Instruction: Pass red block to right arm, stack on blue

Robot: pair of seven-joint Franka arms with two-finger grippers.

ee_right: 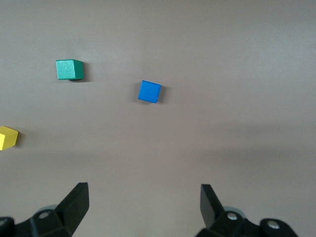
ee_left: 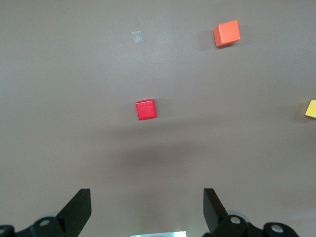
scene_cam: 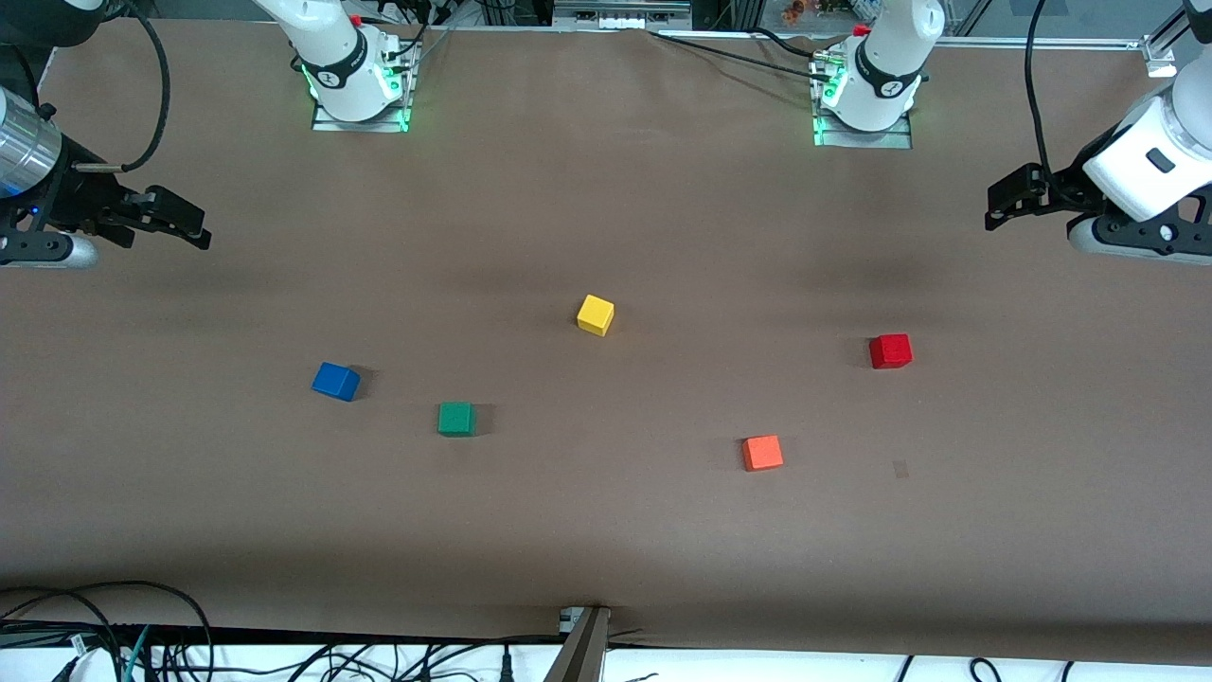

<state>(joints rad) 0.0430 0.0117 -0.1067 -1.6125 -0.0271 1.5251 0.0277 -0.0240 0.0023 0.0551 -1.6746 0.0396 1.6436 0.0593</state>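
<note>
Cubes of five colours lie scattered and well apart on a brown surface while both robot arms wait, raised, at its two ends. The left hand hangs above the surface's edge at the left arm's end, its two fingers spread wide and holding nothing; its wrist view looks down on the red block, which sits flat on the surface, untouched. The right hand hangs likewise over the right arm's end, fingers released and empty, with the blue cube lying below its camera. In the front view the red block rests toward the left arm's end and the blue cube toward the right arm's end. Between them sit a yellow cube, farthest from the front camera, a green cube near the blue one and slightly nearer the camera, and an orange cube, nearest the camera of all.
</note>
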